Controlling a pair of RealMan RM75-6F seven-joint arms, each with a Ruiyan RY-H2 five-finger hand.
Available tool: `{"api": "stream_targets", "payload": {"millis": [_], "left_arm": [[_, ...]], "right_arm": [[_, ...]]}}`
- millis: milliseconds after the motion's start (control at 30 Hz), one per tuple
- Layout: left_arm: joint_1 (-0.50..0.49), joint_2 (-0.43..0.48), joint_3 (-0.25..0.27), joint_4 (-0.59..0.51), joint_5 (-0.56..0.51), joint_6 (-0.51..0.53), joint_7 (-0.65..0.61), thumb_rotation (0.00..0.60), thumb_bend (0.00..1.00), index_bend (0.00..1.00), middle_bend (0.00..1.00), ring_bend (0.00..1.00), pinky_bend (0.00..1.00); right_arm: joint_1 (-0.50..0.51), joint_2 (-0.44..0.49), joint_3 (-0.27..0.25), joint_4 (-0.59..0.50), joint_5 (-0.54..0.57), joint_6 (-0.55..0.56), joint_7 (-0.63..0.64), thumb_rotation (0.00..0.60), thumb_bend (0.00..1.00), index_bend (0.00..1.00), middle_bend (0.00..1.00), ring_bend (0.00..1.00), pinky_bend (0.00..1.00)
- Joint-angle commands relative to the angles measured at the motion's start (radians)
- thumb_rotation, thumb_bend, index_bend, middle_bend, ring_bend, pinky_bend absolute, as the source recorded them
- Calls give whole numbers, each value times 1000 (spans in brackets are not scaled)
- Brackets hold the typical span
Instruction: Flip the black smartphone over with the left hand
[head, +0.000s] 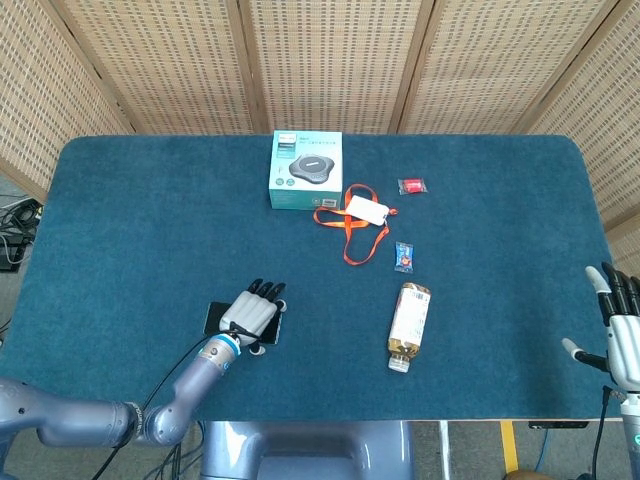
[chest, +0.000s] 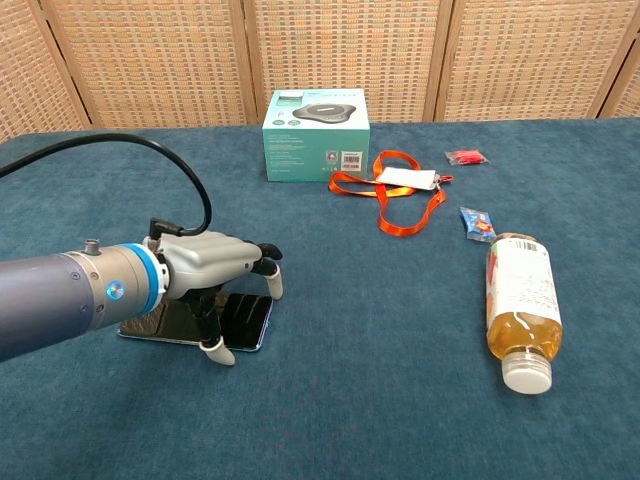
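Note:
The black smartphone (chest: 247, 316) lies flat on the blue table, screen up, near the front left. My left hand (chest: 213, 266) hovers over its right half, fingers spread and reaching past the far edge, while the thumb tip (chest: 217, 351) comes down at the near edge. The phone is not lifted. In the head view the left hand (head: 252, 314) covers most of the smartphone (head: 215, 318), leaving its left end showing. My right hand (head: 622, 328) stays at the table's front right corner, fingers apart, holding nothing.
A plastic bottle (head: 408, 324) of amber liquid lies on its side right of the phone. Further back are a teal box (head: 305, 169), an orange lanyard with a white card (head: 352, 218), a blue candy (head: 403, 257) and a red candy (head: 411, 185).

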Motion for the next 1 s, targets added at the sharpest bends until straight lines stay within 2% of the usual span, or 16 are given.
{"api": "stream_targets", "payload": {"millis": [33, 267, 467, 600, 733, 1000], "left_arm": [[-6, -6, 9, 12, -5, 5, -4, 600, 0, 267, 0, 0, 0], [-11, -3, 11, 22, -22, 17, -22, 600, 0, 328, 0, 0, 0], [-10, 1, 20, 19, -22, 31, -38, 600, 30, 529, 0, 0, 0], [-8, 2, 26, 15, -23, 46, -43, 600, 33, 611, 0, 0, 0], [-5, 6, 30, 8, -15, 67, -48, 600, 38, 658, 0, 0, 0], [-1, 20, 41, -7, -5, 89, -60, 600, 155, 702, 0, 0, 0]], "right_arm": [[1, -1, 0, 0, 1, -2, -1, 600, 0, 0, 0, 0, 0], [3, -3, 0, 3, 4, -7, -2, 600, 0, 0, 0, 0, 0], [4, -5, -2, 2, 2, -8, -5, 600, 0, 0, 0, 0, 0], [2, -3, -1, 0, 1, -4, -4, 600, 0, 0, 0, 0, 0], [4, -3, 0, -8, 2, -7, -8, 600, 0, 0, 0, 0, 0], [4, -1, -2, -11, 2, -9, -6, 600, 0, 0, 0, 0, 0]]}}
